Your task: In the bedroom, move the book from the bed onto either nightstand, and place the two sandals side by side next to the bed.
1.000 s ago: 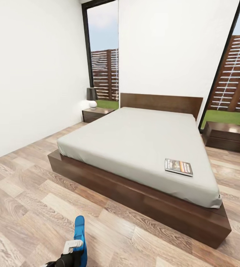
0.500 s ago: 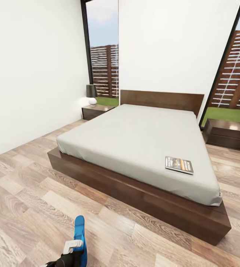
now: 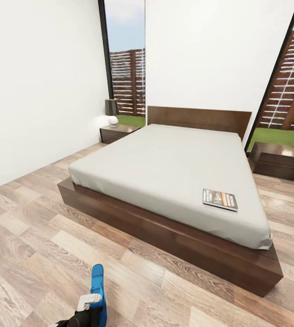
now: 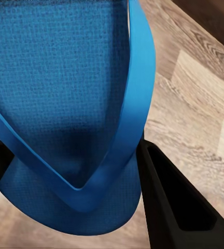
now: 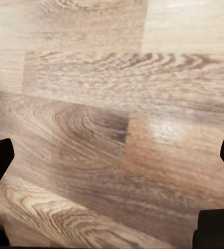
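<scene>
Left gripper [image 4: 70, 171] clamps a blue sandal [image 4: 65, 78]; right gripper [image 5: 112, 155] spread wide

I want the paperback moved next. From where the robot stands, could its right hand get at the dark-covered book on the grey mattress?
Probably not yet. The dark-covered paperback book lies on the pale grey mattress, well beyond the bed's dark brown wooden frame, with open wood-plank floor between. The right hand looks open and free.

Open wood floor [image 3: 38, 236] along bed [image 3: 165, 227] near side; mattress bare around book [image 3: 219, 200] (near right corner); lamps stand on both nightstands [image 3: 115, 133].
</scene>
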`<state>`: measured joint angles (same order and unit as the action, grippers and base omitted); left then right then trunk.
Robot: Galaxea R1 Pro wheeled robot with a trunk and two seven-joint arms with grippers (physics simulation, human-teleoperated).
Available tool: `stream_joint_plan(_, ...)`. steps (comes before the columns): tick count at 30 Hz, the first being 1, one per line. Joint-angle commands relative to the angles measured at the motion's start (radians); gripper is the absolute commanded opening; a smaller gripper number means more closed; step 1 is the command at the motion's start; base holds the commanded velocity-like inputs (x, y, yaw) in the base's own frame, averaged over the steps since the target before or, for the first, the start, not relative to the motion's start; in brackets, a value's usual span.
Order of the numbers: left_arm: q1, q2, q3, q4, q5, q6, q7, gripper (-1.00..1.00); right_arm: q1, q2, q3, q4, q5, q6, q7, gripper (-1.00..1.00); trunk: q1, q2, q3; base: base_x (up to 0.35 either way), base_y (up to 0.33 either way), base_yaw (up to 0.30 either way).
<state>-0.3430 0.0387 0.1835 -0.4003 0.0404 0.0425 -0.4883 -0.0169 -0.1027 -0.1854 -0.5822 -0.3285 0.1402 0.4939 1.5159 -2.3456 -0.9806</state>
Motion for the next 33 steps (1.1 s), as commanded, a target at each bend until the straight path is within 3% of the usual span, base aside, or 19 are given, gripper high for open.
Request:
stream_joint_plan(1,-0.001,0.0,0.006,0.0,0.003,0.003,-0.007,-1.0,0.0,0.0,-0.003,-0.001,-0.01,0.01,0.005,1.0,0.0,0.0,-0.003,0.0,0.0,0.0)
stream_joint_plan(12,-0.001,0.0,0.005,0.0,0.003,0.003,-0.007,-1.0,0.0,0.0,-0.003,-0.001,-0.01,0.01,0.005,1.0,0.0,0.0,-0.019,0.0,0.0,0.0)
stream_joint_plan(33,0.006,0.0,0.007,0.0,0.006,0.003,-0.007,-1.0,0.005,-0.002,-0.006,-0.004,-0.009,0.008,0.008,1.0,0.0,0.0,-0.02,0.0,0.0,0.0)
